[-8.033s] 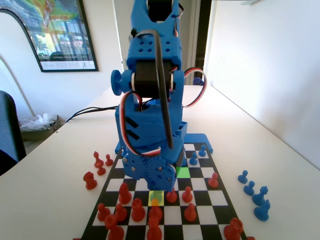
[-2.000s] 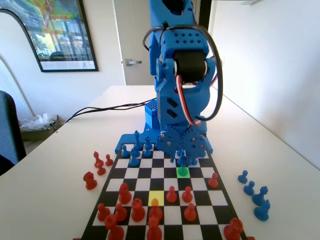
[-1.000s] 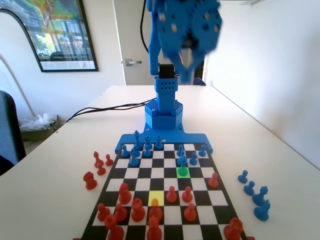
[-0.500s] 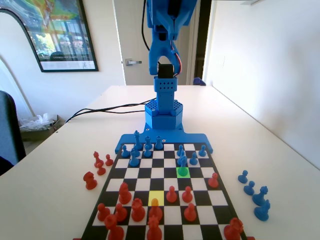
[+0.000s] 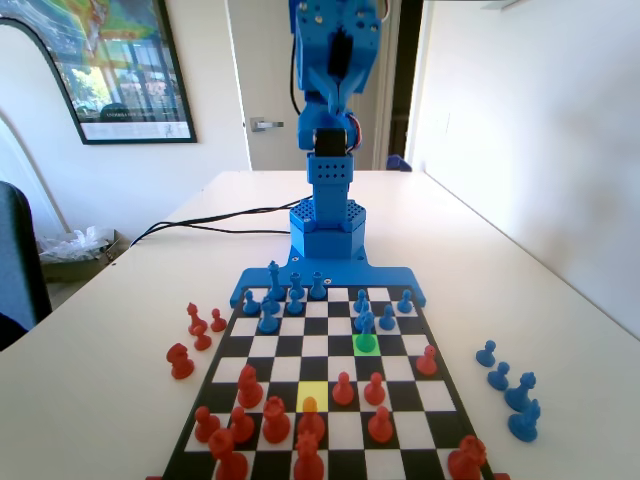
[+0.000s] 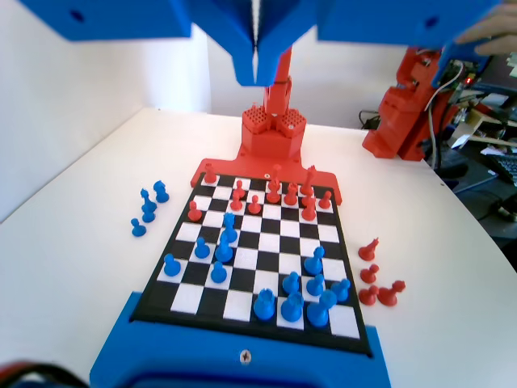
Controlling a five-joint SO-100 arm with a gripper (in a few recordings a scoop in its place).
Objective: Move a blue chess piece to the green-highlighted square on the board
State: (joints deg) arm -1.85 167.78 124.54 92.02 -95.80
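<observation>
The board (image 5: 330, 400) looks smooth, with a slight sheen on its black squares. The blue chess piece (image 5: 366, 325) and gripper (image 6: 257, 56) look like matt moulded plastic. The worktop (image 5: 120, 340) is smooth, matt white.

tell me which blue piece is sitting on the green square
The blue chess piece standing on the green-highlighted square, right of centre in the fixed view, just in front of another blue piece; the other blue pieces stand on plain squares.

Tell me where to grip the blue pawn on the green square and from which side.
Grip the blue chess piece at the neck under its rounded head, from straight above: it stands upright on the green-highlighted square. Close along the fixed view's left-right line; those squares are bare, while another blue piece stands just behind it.
</observation>
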